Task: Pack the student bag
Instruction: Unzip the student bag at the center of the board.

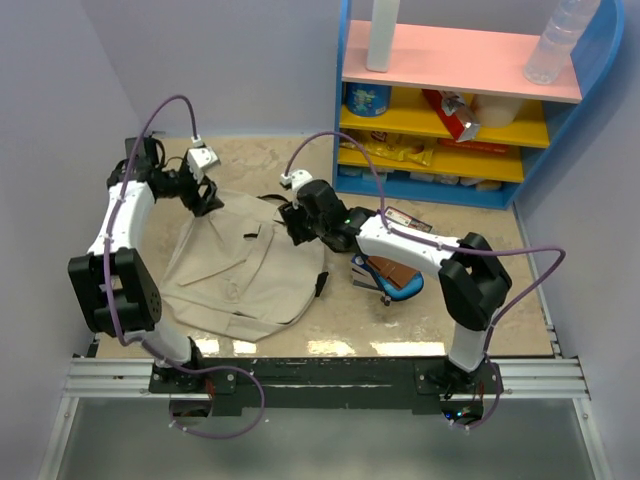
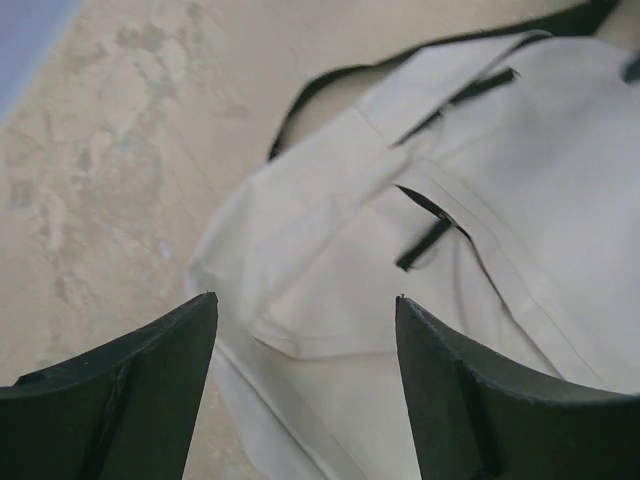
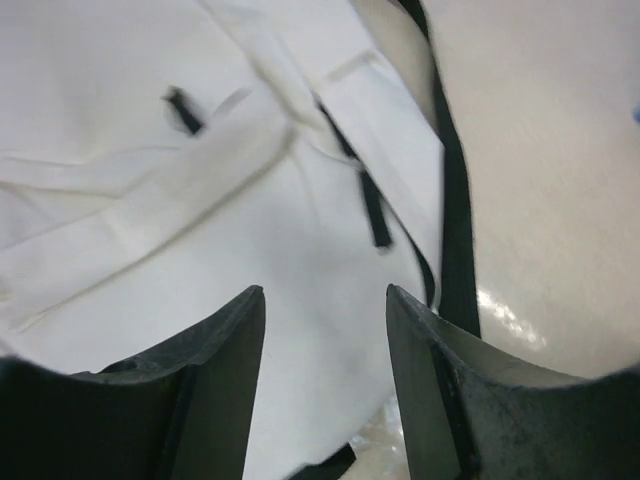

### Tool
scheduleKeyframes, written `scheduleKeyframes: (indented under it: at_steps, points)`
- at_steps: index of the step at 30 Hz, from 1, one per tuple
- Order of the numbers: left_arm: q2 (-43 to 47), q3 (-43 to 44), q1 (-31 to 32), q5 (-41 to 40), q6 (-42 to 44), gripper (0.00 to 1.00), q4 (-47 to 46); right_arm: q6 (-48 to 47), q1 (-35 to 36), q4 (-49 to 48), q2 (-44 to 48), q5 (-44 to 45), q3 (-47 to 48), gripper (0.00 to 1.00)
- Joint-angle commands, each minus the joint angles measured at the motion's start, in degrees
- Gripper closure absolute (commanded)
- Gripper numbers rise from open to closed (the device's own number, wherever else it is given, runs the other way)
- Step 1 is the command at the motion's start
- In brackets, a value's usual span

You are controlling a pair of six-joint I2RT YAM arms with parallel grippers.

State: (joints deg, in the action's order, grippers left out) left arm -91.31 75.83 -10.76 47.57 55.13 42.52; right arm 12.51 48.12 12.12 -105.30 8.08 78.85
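The student bag (image 1: 245,270) is a beige canvas backpack with black straps, lying flat on the table left of centre. My left gripper (image 1: 207,195) hovers open over its far left corner; in the left wrist view the bag (image 2: 450,250) fills the space beyond the open fingers (image 2: 150,390). My right gripper (image 1: 293,225) hovers open over the bag's far right edge; in the right wrist view the bag (image 3: 200,200) and a black strap (image 3: 455,220) lie under the open fingers (image 3: 440,390). Neither gripper holds anything.
A stack of books and a blue pouch (image 1: 388,275) lies right of the bag under the right arm. A blue shelf unit (image 1: 450,100) with packets, a jar and a bottle stands at the back right. Walls close the left and right sides.
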Motion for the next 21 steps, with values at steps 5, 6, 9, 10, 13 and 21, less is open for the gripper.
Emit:
scheduleKeyframes:
  at_steps: [5, 6, 9, 10, 13, 21]
  points:
    - [-18.0, 10.6, 0.4, 0.1, -11.2, 0.22, -8.1, -18.9, 5.2, -6.9, -6.4, -11.0, 8.8, 0.44]
    - [-18.1, 10.0, 0.2, -1.0, -12.0, 0.21, -9.3, -19.8, 5.6, -6.2, -7.4, -11.4, 9.9, 0.44]
    - [-15.1, 5.0, 0.2, -3.4, -16.0, 0.15, -18.6, -22.9, 5.7, -4.0, -11.5, -11.9, 15.0, 0.44]
    - [-14.3, 3.8, 0.1, -3.4, -17.1, 0.14, -22.3, -23.9, 5.8, -4.0, -12.2, -11.9, 16.8, 0.44]
    - [-12.3, 1.9, 0.2, -3.2, -20.0, 0.1, -26.1, -25.1, 5.8, -3.6, -15.1, -11.6, 20.1, 0.44]
    - [-13.7, 3.6, 0.1, -5.7, -23.9, 0.09, -32.3, -32.4, 6.5, -0.4, -22.7, -9.3, 28.4, 0.43]
